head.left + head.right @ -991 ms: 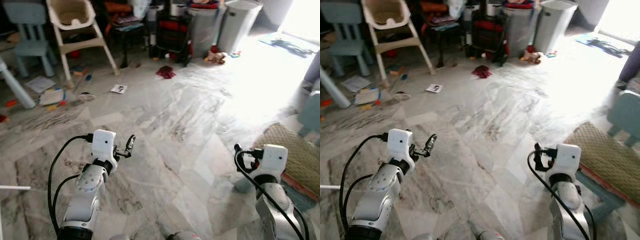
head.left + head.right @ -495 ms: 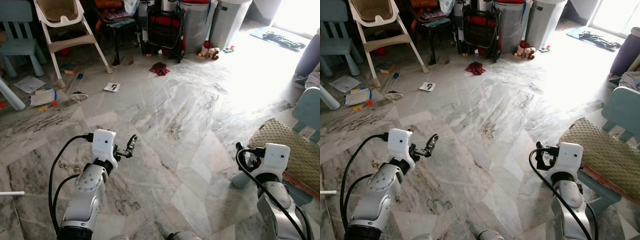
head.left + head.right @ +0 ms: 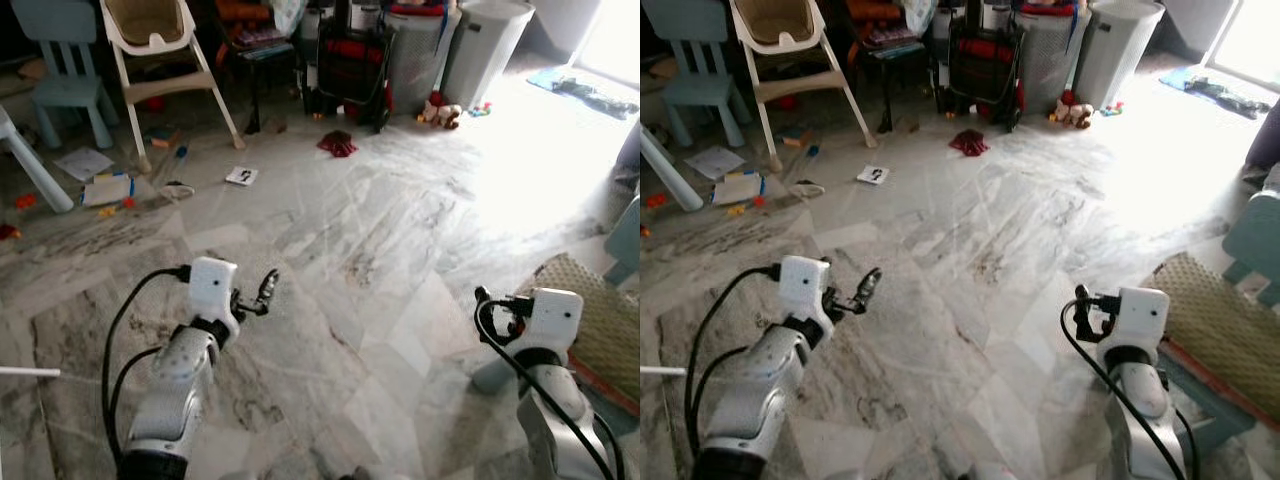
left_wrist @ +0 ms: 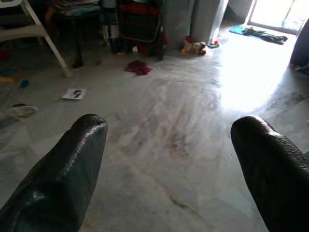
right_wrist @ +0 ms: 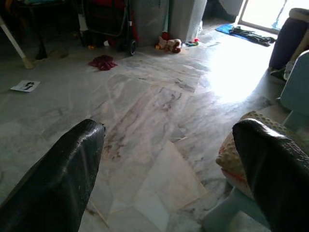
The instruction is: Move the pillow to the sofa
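Note:
An olive-tan woven pillow point(image 3: 1223, 322) lies on a low light-blue stool at my right, beside my right arm; its edge shows in the right wrist view point(image 5: 232, 153). My right gripper point(image 3: 1081, 303) is held out just left of the pillow, open, nothing between its fingers point(image 5: 62, 180). Over the marble floor on the left, my left gripper point(image 3: 265, 287) is also held out open and holds nothing; its fingers point(image 4: 63, 169) stand wide apart.
A white high chair point(image 3: 158, 52), a blue child's chair point(image 3: 66, 62), a black cart point(image 3: 350, 60) and grey bins point(image 3: 482, 40) line the far side. Papers point(image 3: 240, 176), toys and a red cloth point(image 3: 337, 145) litter the floor. A light-blue chair point(image 3: 1256, 236) stands at the right.
The whole picture has shifted, so the camera has moved. Both arms keep the same posture and both grippers stay open.

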Motion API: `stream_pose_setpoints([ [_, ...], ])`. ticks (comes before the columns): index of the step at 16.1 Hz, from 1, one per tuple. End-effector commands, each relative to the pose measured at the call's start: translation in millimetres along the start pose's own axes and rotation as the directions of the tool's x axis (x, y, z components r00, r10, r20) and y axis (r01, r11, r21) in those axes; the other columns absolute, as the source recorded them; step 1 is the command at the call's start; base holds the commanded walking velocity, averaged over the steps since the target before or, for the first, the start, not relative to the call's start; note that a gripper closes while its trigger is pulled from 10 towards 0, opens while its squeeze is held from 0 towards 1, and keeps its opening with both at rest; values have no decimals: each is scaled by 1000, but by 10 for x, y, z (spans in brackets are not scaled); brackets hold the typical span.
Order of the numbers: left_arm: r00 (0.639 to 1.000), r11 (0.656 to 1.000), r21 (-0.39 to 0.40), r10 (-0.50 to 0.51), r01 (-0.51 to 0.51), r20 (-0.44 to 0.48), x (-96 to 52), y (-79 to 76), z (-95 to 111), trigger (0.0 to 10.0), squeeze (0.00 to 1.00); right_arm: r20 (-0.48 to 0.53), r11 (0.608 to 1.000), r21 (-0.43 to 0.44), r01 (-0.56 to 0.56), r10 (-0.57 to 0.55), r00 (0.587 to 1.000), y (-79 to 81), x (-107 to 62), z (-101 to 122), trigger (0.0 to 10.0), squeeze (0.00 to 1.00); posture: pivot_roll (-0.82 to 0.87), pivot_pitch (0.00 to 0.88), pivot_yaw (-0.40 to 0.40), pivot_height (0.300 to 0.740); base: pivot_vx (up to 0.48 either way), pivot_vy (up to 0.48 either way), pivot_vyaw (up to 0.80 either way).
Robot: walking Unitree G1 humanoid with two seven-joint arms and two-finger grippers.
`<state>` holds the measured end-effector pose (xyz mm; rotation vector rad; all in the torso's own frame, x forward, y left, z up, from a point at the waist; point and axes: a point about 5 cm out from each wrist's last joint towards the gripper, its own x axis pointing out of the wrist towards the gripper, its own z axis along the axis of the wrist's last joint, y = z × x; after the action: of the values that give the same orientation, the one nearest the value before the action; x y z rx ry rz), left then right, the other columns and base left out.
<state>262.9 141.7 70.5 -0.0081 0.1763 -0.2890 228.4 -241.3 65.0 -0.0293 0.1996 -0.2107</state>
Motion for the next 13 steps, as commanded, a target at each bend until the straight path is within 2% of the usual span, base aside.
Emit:
stream_pose_setpoints([
  [1, 1000, 1000, 4, 4, -4, -9, -11, 44, -14, 10000, 0, -9, 1000, 6, 6, -6, 1000, -2, 3, -3, 10000, 0, -79, 0, 17, 740, 0, -352, 0],
  [9, 1000, 1000, 4, 7, -7, -15, -2, 55, -14, 10000, 0, -20, 1000, 9, 12, -12, 1000, 8, 4, -28, 10000, 0, -80, 0, 22, 740, 0, -354, -591],
  [11, 1000, 1000, 3, 7, -7, -15, 0, 54, -14, 10000, 0, -20, 1000, 8, 14, -14, 1000, 1, 3, -29, 10000, 0, -80, 0, 22, 740, 0, -326, 0],
  [13, 1000, 1000, -5, 22, -22, -12, 6, 58, -14, 10000, 0, -19, 1000, 7, 15, -15, 1000, -1, 4, -28, 10000, 0, -80, 0, 21, 740, 0, 0, 0],
])
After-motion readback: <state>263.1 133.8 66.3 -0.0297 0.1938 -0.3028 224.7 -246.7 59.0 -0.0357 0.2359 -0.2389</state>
